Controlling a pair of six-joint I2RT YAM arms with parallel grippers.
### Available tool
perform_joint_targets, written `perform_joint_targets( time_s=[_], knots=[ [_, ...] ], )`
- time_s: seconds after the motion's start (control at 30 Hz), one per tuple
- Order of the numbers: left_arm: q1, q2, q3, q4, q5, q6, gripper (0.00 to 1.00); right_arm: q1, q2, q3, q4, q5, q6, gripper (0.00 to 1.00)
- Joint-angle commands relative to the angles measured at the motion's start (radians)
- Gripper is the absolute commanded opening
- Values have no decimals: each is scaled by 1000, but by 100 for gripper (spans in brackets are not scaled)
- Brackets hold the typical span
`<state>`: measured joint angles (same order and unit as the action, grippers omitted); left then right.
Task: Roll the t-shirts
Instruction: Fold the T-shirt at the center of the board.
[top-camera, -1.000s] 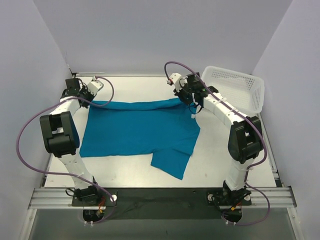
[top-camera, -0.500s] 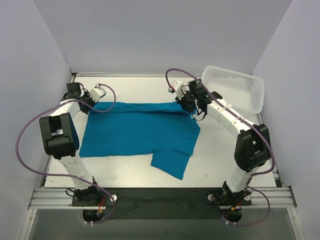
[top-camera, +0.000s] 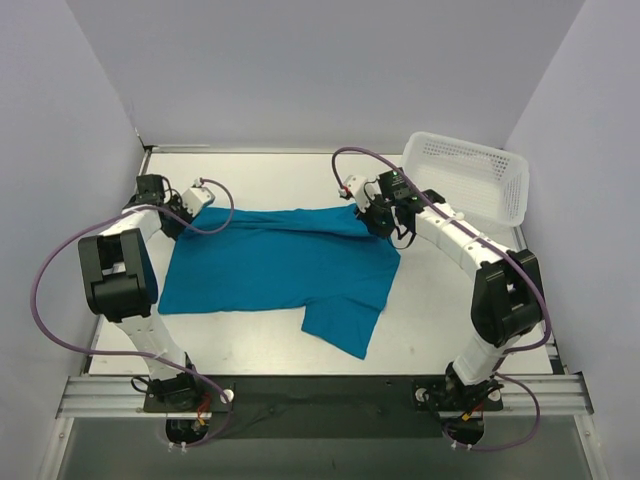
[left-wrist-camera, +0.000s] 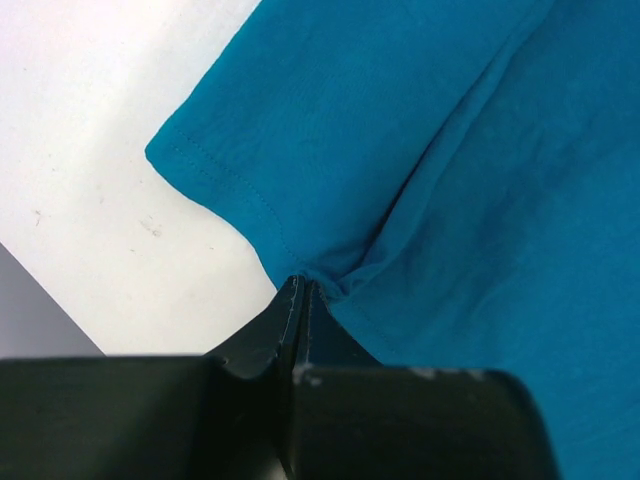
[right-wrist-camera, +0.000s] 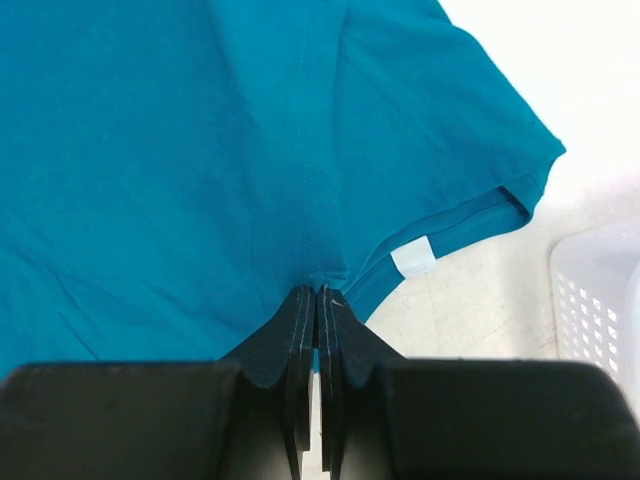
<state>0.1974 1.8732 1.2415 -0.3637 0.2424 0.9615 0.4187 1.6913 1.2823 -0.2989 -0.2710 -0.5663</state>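
A teal-blue t-shirt (top-camera: 275, 265) lies spread on the white table, one sleeve sticking out toward the front at the lower right. Its far edge is folded over toward the front. My left gripper (top-camera: 178, 218) is shut on the t-shirt's far left edge; in the left wrist view (left-wrist-camera: 302, 287) the cloth (left-wrist-camera: 450, 180) bunches at the closed tips. My right gripper (top-camera: 372, 222) is shut on the far right edge by the collar; in the right wrist view (right-wrist-camera: 317, 292) the cloth (right-wrist-camera: 200, 150) puckers at the tips, next to a white label (right-wrist-camera: 413, 258).
A white perforated plastic basket (top-camera: 468, 178) stands at the back right, close behind my right arm; its corner shows in the right wrist view (right-wrist-camera: 600, 300). Bare white table (top-camera: 450, 300) lies right of the shirt. Grey walls enclose the table.
Both grippers have moved toward the front, pulling the shirt's far edge with them and folding it over the body. The shirt's front part has not moved.
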Motion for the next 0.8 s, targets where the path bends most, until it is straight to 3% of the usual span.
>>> perform_joint_targets(
  time_s=[0.0,0.33,0.77],
  knots=[
    [7,-49,-5,-3,-5,13,0,3,-64,-17,-62,-39,-29,0],
    [7,-66,10,49,-38,2,0,26,-150,-73,-77,-88,-66,0],
    [11,-63,26,12,-43,10,0,-4,-122,-126,-75,-88,-132,0]
  ],
)
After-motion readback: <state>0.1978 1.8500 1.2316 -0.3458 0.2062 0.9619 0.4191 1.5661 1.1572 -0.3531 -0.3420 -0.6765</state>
